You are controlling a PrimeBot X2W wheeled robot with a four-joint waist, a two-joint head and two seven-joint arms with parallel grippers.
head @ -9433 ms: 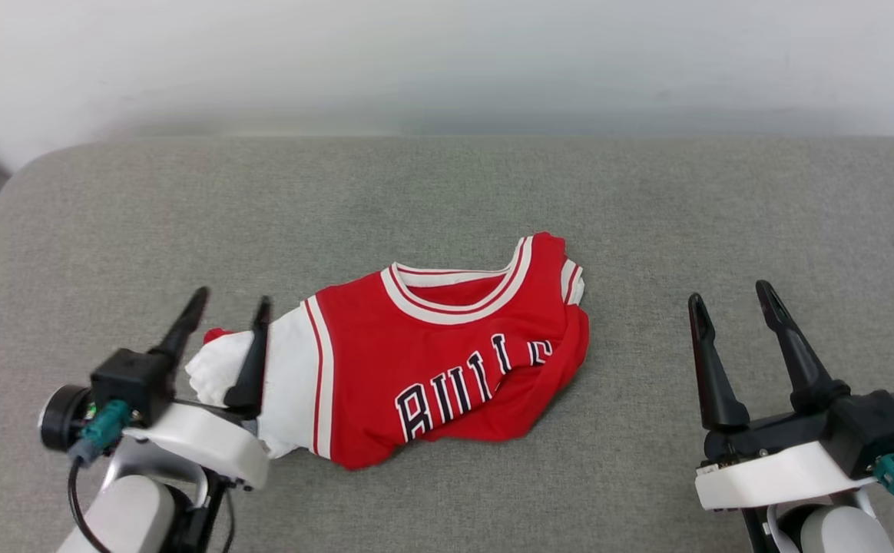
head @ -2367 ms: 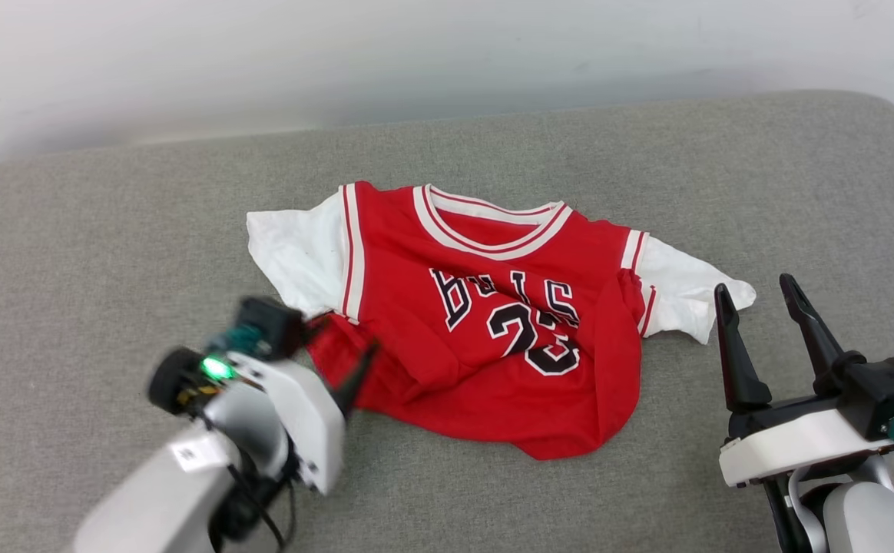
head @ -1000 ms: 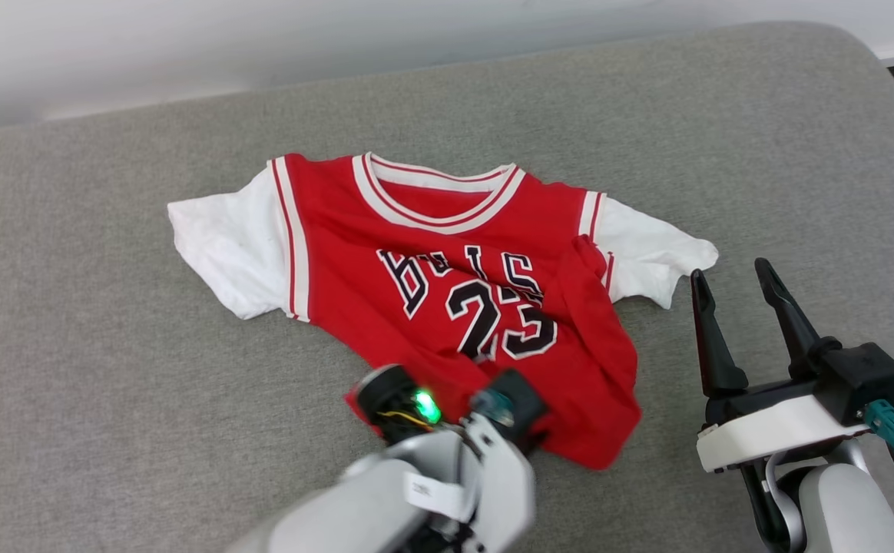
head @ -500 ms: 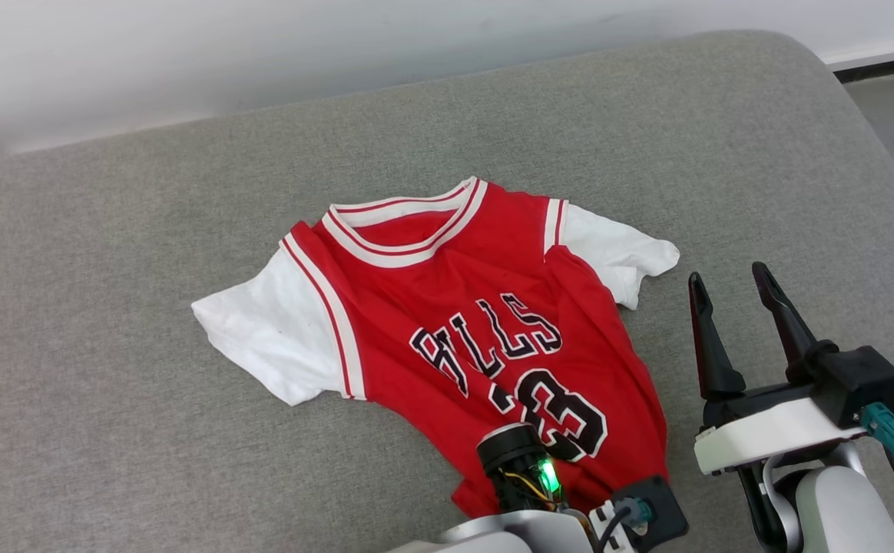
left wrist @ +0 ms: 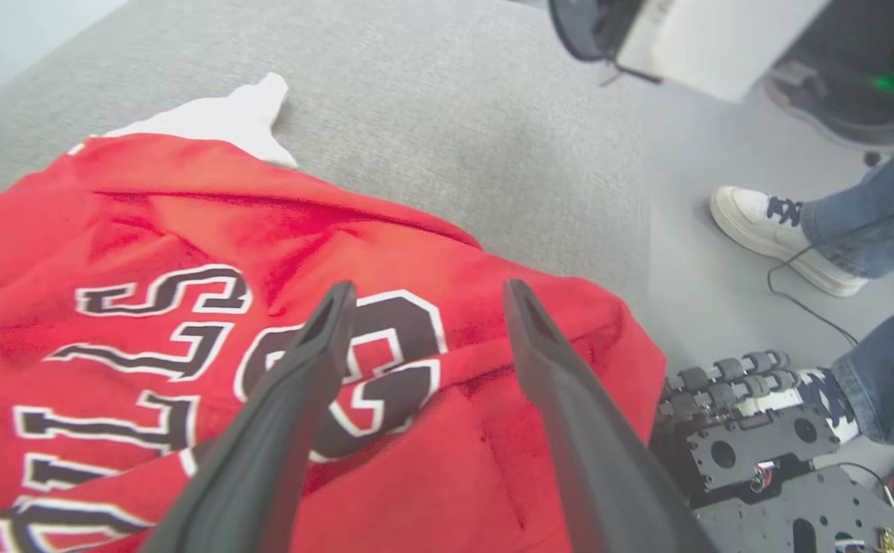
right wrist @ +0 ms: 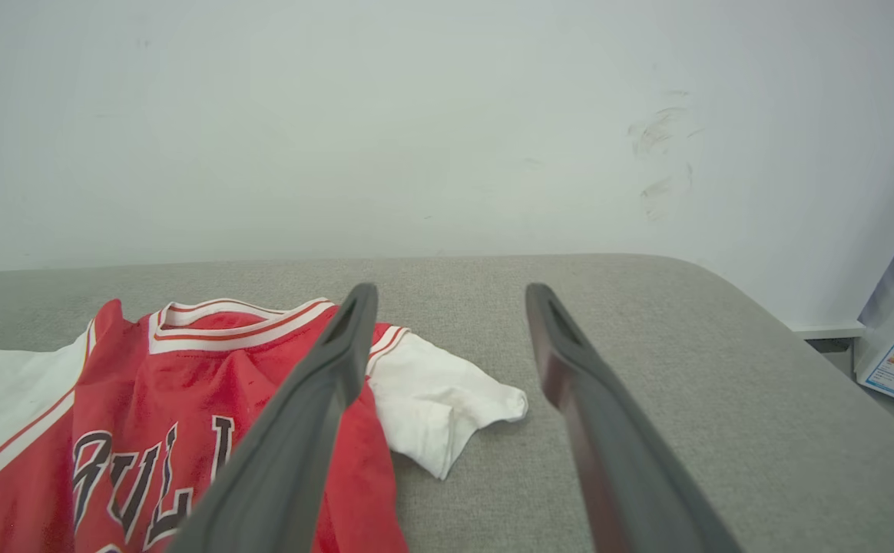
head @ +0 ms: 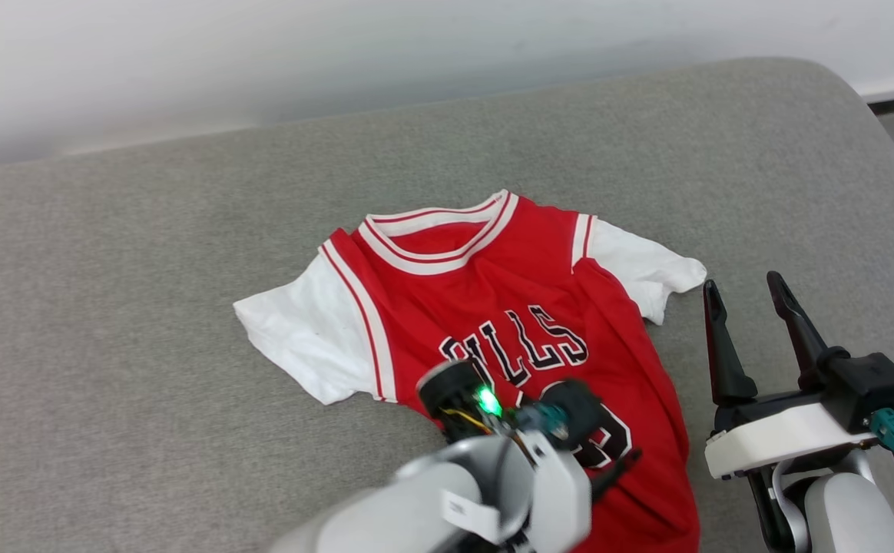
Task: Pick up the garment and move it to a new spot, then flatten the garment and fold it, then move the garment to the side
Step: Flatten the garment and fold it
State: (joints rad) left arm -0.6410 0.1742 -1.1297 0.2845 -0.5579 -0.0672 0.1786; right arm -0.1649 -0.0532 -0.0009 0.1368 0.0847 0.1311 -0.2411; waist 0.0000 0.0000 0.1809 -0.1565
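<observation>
Garment [head: 508,307]: you have a red jersey-style T-shirt of soft knit, with white short sleeves, red-and-white striped trim at the neck and armholes, and black white-outlined lettering and number.
Lie: face up and right of centre on the cushion [head: 109,307], collar far and hem near, with long creases down its right side.
Cushion: grey woven fabric with a rounded far-right corner.
Left gripper [left wrist: 428,288]: your jaws stand apart over the printed number; the long dark fingers taper to points.
Right gripper [head: 744,283]: jaws apart with nothing between them, just right of the right sleeve.
Wall [right wrist: 416,115]: pale and smooth, with faint scuffs.
Floor, right: a person's white sneaker [left wrist: 769,230] and blue jeans.
</observation>
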